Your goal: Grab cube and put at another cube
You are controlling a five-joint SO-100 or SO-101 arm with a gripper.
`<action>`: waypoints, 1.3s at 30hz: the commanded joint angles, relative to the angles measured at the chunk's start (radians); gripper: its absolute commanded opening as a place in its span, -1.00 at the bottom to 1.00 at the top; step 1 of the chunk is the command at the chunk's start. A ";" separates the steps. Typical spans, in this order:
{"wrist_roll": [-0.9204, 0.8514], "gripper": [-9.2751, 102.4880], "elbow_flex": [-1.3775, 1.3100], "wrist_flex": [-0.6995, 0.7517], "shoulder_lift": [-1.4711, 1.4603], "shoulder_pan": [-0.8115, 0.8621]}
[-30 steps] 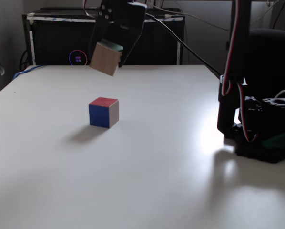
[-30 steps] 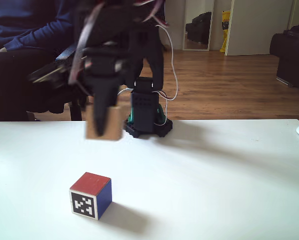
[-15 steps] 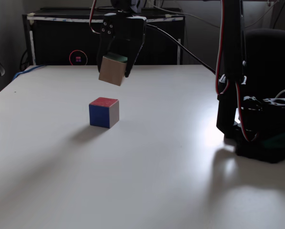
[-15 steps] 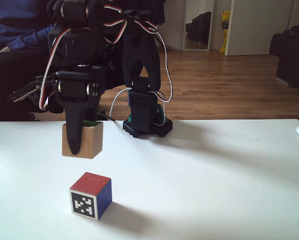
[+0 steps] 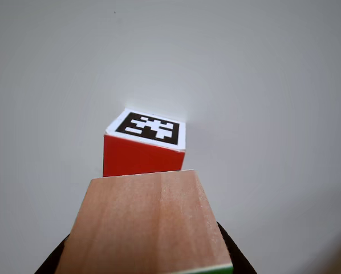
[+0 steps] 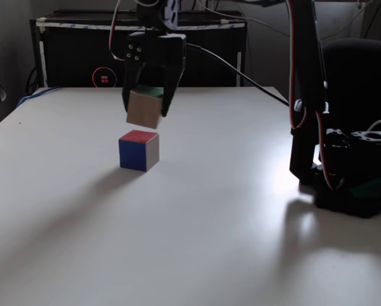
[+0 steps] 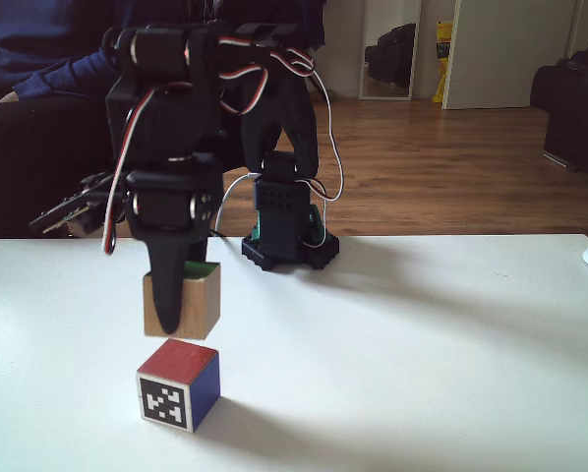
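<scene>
— Cube [image 7: 183, 302] position?
— Left of centre in a fixed view, clamped in the gripper [image 7: 172, 317], in the air just above the marker cube [image 7: 178, 384].
— Touching?
— No, a gap shows.

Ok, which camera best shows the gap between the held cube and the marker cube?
The fixed view facing the arm's base: the wooden cube hangs in the gripper, slightly above the marker cube. The other fixed view shows the gap obliquely; the close view hides it.
</scene>
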 commanded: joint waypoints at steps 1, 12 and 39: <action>0.011 -0.66 -0.081 -0.011 -0.028 -0.006; 0.015 -0.64 -0.195 0.003 -0.163 0.008; 0.014 -0.17 -0.192 0.097 -0.055 -0.021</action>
